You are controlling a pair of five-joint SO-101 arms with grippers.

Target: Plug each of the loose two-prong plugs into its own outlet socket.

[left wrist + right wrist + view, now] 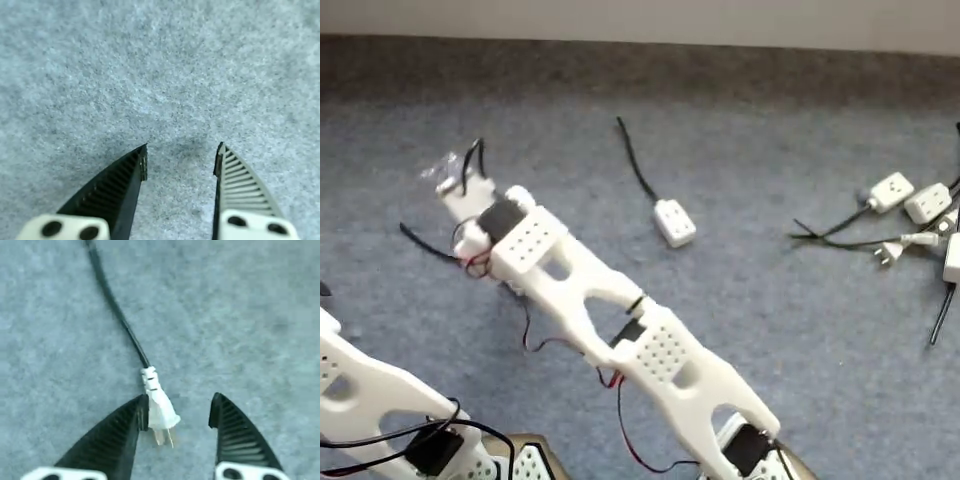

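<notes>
A white two-prong plug (159, 410) on a black cord (115, 305) lies on the grey carpet between the fingers of my right gripper (180, 397). The gripper is open, and the plug rests close against the left-hand black finger (117, 432) with its prongs pointing back toward the wrist. In the high view this gripper (446, 178) sits at the far left of the carpet, at the end of the long arm. My left gripper (182, 146) is open above bare carpet. A white outlet socket (674, 221) with a black cord lies mid-carpet.
At the right edge lies a cluster of white sockets (891, 190) (927, 203), another loose plug (900, 245) and tangled black cords. The left arm's white link (360, 385) crosses the lower left corner. Red and black cables hang from the right arm.
</notes>
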